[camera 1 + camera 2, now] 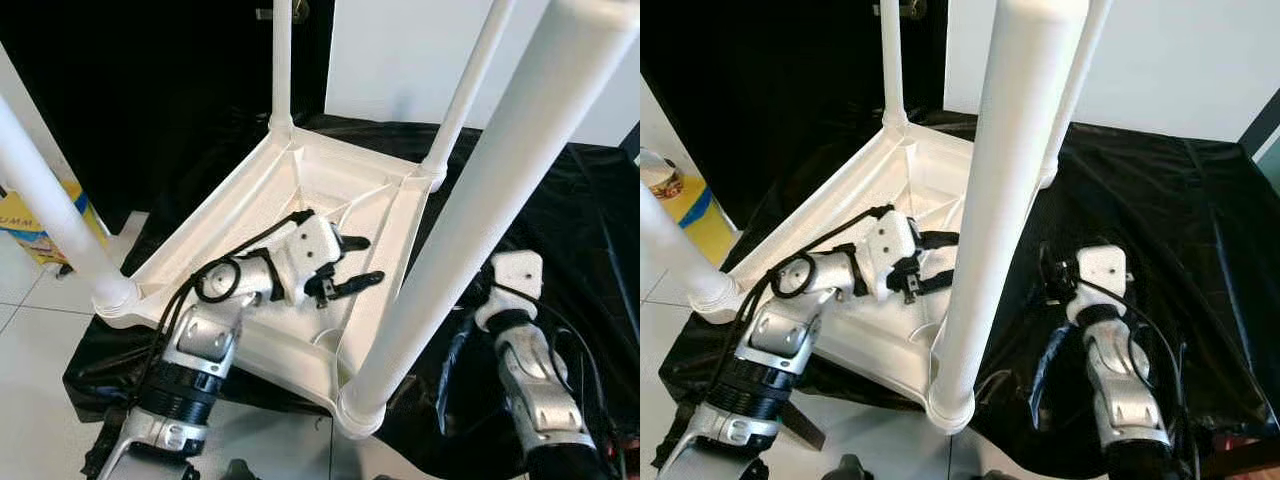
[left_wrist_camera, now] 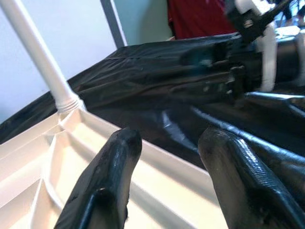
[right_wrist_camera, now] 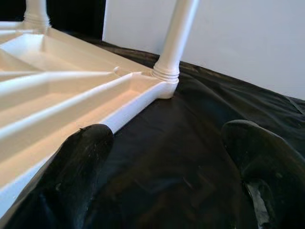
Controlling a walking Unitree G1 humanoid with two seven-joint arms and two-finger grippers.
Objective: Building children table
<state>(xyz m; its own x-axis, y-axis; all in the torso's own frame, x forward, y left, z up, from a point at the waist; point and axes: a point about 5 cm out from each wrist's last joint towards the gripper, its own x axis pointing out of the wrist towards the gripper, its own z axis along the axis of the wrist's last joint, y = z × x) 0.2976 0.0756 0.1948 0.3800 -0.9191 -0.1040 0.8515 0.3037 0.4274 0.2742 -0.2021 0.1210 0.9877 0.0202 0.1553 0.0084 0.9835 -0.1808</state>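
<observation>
Table (image 1: 300, 190) lies upside down on the black sheet (image 1: 1160, 200), four legs up, my left fingers (image 1: 345, 265) open over its underside, right fingers (image 3: 86, 157) open beside its rim; next, I judge, check each leg's seating.

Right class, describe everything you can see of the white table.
The white table looks like moulded plastic and lies upside down on a black sheet, its ribbed underside facing up. Four round legs stand upward from its corner sockets. The left gripper is open over the underside; whether it touches is unclear.
</observation>
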